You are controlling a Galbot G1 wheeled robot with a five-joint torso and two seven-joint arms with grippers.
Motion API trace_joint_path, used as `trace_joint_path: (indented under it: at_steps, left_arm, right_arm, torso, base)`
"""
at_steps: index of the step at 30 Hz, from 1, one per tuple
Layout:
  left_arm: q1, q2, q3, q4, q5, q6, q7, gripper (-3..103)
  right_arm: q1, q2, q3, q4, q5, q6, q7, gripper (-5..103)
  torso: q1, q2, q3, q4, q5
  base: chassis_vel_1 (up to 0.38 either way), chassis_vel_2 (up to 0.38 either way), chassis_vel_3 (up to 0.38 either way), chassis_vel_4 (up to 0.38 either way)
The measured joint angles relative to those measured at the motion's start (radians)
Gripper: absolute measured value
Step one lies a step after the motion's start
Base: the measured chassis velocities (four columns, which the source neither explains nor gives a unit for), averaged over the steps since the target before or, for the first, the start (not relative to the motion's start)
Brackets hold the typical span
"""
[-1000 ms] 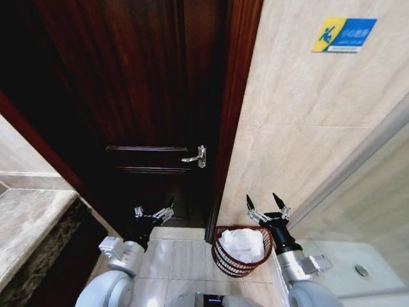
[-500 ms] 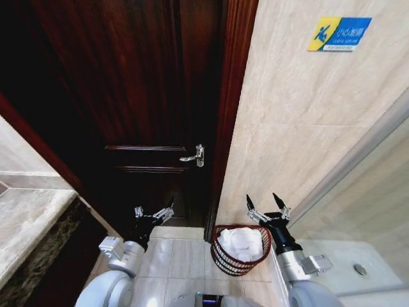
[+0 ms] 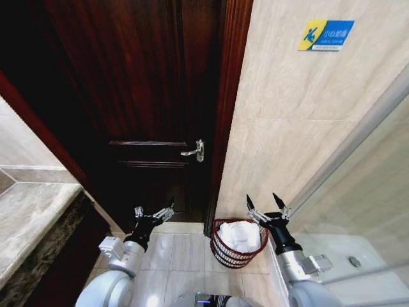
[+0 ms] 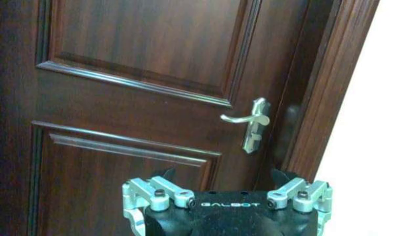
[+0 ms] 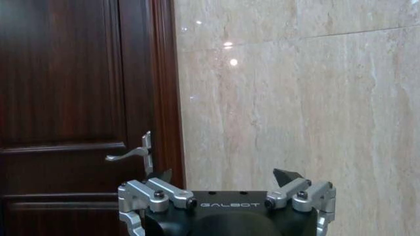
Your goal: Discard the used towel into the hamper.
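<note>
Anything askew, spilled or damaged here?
Nothing stands out. The hamper stands upright on the floor by the door frame with the white towel inside. The left gripper and right gripper hang open, empty.

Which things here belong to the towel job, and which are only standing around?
Belong to the job:
- hamper, on the floor by the wall
- white towel, already lying inside it
- right claw, open, above the hamper

Just around:
- door handle
- yellow-blue wall sign
- left claw, open, idle before the door
</note>
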Motion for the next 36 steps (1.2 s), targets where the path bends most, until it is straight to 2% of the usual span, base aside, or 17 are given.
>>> trace_joint_path:
  at_steps: [36]
  left_arm:
    - [0.0, 0.0, 0.0, 0.0, 0.0, 0.0, 0.0, 99]
  right_arm:
    - [0.0, 0.0, 0.0, 0.0, 0.0, 0.0, 0.0, 100]
  torso:
    - [0.0, 0.0, 0.0, 0.0, 0.0001]
  base:
    - [0.098, -0.096, -0.104, 0.1]
